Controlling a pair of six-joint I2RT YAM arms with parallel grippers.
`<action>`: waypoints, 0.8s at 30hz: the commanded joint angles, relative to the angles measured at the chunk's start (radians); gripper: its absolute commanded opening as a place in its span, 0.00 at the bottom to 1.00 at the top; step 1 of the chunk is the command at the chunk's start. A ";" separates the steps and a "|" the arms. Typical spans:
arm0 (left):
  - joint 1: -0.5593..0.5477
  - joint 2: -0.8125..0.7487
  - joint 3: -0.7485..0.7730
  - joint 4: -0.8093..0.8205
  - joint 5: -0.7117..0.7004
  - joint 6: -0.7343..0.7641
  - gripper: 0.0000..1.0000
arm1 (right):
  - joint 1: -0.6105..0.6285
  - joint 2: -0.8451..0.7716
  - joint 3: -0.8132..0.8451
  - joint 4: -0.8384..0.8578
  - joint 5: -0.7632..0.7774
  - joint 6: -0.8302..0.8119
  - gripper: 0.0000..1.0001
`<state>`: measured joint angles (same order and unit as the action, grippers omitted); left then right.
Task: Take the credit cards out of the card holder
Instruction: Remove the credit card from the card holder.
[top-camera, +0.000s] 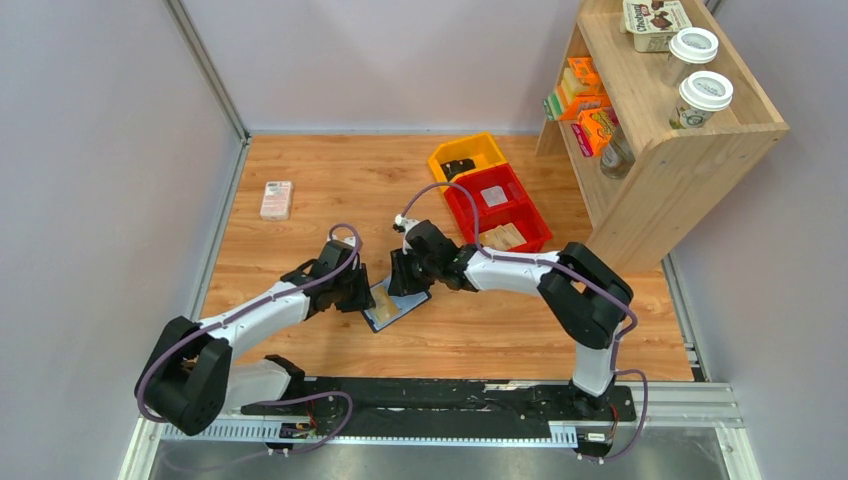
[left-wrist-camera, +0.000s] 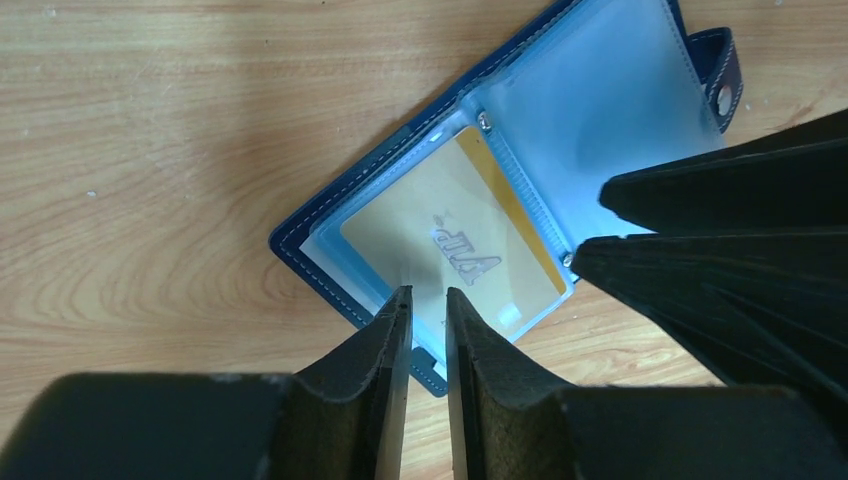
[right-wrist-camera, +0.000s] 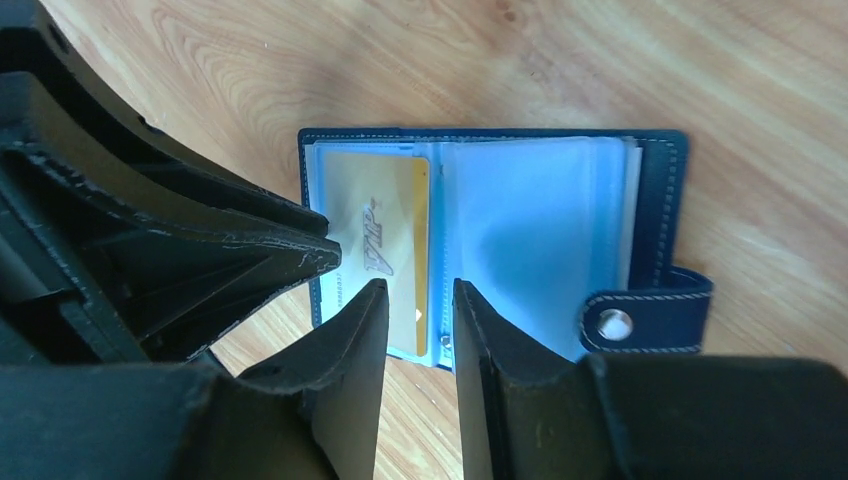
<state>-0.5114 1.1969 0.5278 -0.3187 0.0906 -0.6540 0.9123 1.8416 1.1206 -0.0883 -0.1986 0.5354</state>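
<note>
The navy card holder (top-camera: 397, 306) lies open on the wooden table between my two grippers. In the left wrist view its navy edge (left-wrist-camera: 300, 250) frames pale blue clear sleeves, with the snap tab (left-wrist-camera: 722, 80) at the far side. A gold card marked VIP (left-wrist-camera: 450, 240) sits inside one sleeve; it also shows in the right wrist view (right-wrist-camera: 375, 240). My left gripper (left-wrist-camera: 428, 295) hovers at the holder's near edge, jaws a narrow gap apart, nothing gripped. My right gripper (right-wrist-camera: 415, 290) stands over the holder's spine, jaws slightly apart and empty. The holder's cover (right-wrist-camera: 655, 200) lies flat.
A pink-white box (top-camera: 276, 199) lies at the far left. A yellow bin (top-camera: 465, 155) holds a small black object (top-camera: 458, 167). A red bin (top-camera: 505, 200) holds pale flat pieces (top-camera: 503, 237). A wooden shelf (top-camera: 660, 150) with cups and boxes stands at the right.
</note>
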 joint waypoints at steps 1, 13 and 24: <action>-0.004 0.010 -0.008 -0.002 -0.019 -0.013 0.27 | -0.015 0.057 0.038 0.113 -0.108 0.055 0.33; -0.006 0.112 -0.043 0.050 -0.029 -0.007 0.20 | -0.041 0.096 -0.007 0.176 -0.255 0.080 0.36; -0.003 0.150 -0.011 0.012 -0.048 0.036 0.15 | -0.052 -0.004 -0.057 0.268 -0.320 0.107 0.28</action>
<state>-0.5110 1.2911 0.5426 -0.2485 0.0917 -0.6613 0.8486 1.9182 1.0771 0.0826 -0.4389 0.6075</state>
